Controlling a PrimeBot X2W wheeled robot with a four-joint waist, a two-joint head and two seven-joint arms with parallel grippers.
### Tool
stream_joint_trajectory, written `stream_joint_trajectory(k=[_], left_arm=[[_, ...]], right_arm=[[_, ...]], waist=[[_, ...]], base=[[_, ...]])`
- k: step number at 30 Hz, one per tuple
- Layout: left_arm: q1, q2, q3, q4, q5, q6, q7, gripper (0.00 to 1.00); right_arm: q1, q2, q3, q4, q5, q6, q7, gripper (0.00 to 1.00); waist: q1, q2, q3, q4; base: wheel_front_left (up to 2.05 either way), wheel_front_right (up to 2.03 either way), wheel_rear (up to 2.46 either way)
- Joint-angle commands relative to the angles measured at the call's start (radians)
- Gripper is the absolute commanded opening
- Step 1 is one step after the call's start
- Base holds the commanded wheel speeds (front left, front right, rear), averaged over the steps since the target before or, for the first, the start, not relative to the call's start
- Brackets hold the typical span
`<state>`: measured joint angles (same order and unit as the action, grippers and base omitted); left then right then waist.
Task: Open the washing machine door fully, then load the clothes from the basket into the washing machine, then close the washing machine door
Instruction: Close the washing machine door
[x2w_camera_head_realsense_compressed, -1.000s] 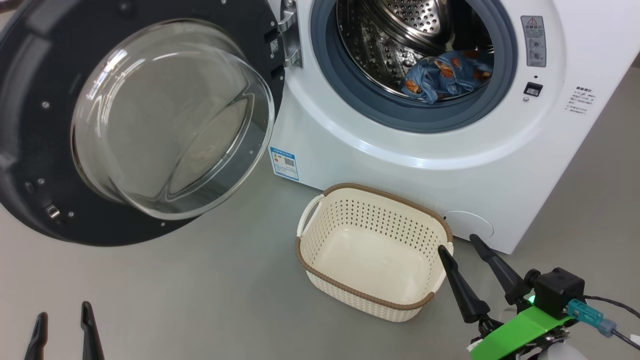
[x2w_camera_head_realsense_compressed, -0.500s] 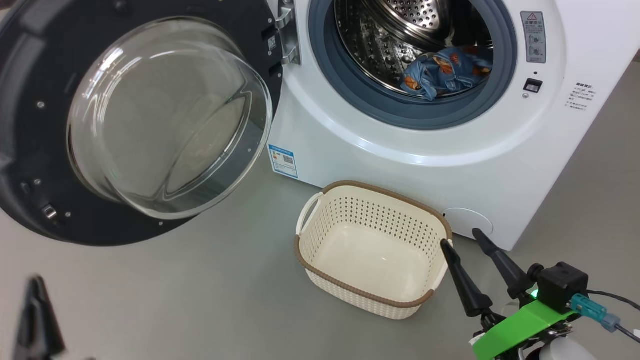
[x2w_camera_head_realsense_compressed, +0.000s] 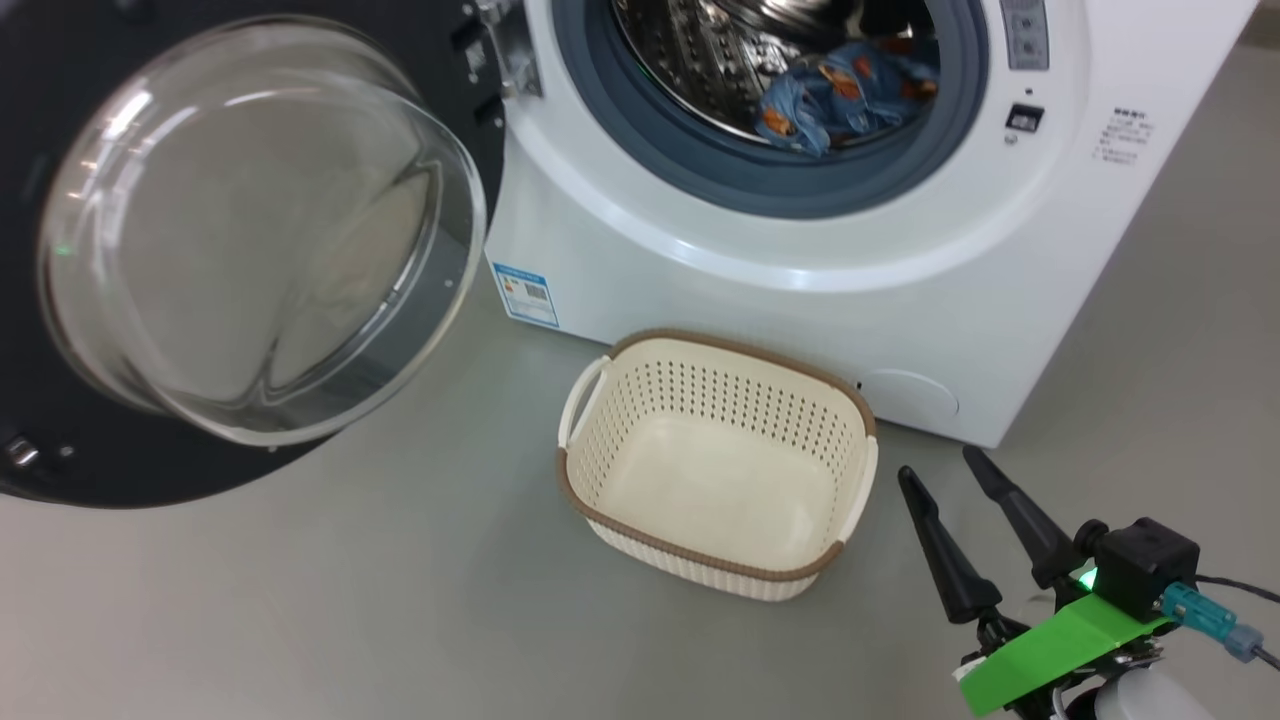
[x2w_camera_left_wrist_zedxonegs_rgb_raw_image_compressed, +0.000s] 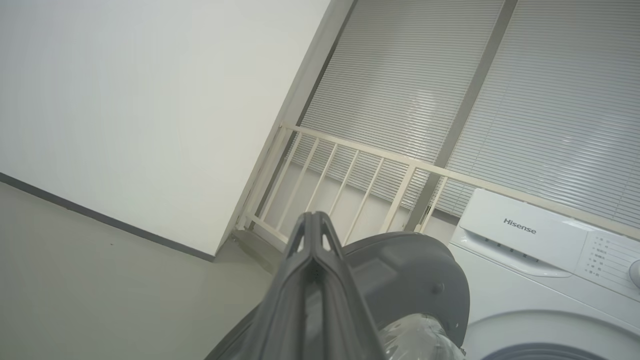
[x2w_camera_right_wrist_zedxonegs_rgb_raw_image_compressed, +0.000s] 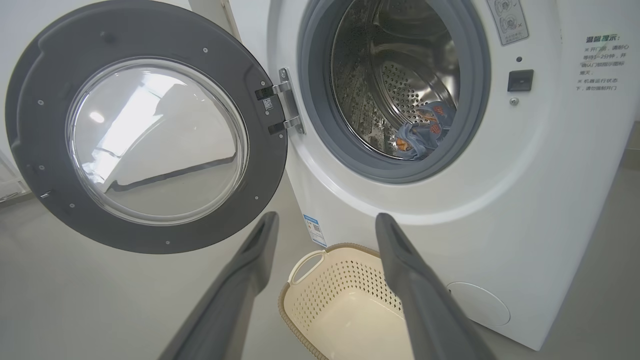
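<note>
Grey floor (x2w_camera_head_realsense_compressed: 400, 600) holds the empty basket (x2w_camera_head_realsense_compressed: 720, 400); clothes (x2w_camera_head_realsense_compressed: 840, 90) lie in the washing machine (x2w_camera_head_realsense_compressed: 800, 300). Its door (x2w_camera_head_realsense_compressed: 60, 470) hangs wide open at ten o'clock from the basket, near the left gripper (x2w_camera_left_wrist_zedxonegs_rgb_raw_image_compressed: 312, 225) (fingers pressed together, empty), the nearer arm; the spread right gripper (x2w_camera_head_realsense_compressed: 938, 465) sits at four o'clock.

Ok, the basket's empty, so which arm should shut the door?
Probably the left. The shut left gripper points up past the edge of the washing machine door; the open right gripper sits beside the basket, away from it.
</note>
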<state>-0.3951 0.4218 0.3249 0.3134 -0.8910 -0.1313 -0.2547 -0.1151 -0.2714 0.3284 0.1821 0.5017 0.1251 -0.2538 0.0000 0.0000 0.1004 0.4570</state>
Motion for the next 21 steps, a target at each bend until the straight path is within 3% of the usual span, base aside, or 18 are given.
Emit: stream_joint_trajectory(k=[1, 8, 21], left_arm=[[-0.07, 0.076, 0.027, 0.011, -0.05, 0.001, 0.013, 0.0], [-0.254, 0.191, -0.008, 0.195, -0.272, 0.001, 0.131, 0.0], [-0.451, 0.327, -0.112, 0.503, -0.401, 0.001, 0.411, 0.0]], right_arm=[[-0.035, -0.019, 0.014, -0.029, 0.001, 0.006, -0.008, 1.0], [-0.067, -0.04, 0.015, -0.035, -0.005, 0.006, -0.008, 1.0], [-0.104, -0.07, 0.029, -0.041, -0.002, 0.006, -0.008, 1.0]], waist=[[0.0, 0.0, 0.036, -0.023], [0.0, 0.0, 0.099, -0.031], [0.0, 0.0, 0.154, -0.043]], base=[[0.0, 0.0, 0.0], [0.0, 0.0, 0.0], [0.0, 0.0, 0.0]])
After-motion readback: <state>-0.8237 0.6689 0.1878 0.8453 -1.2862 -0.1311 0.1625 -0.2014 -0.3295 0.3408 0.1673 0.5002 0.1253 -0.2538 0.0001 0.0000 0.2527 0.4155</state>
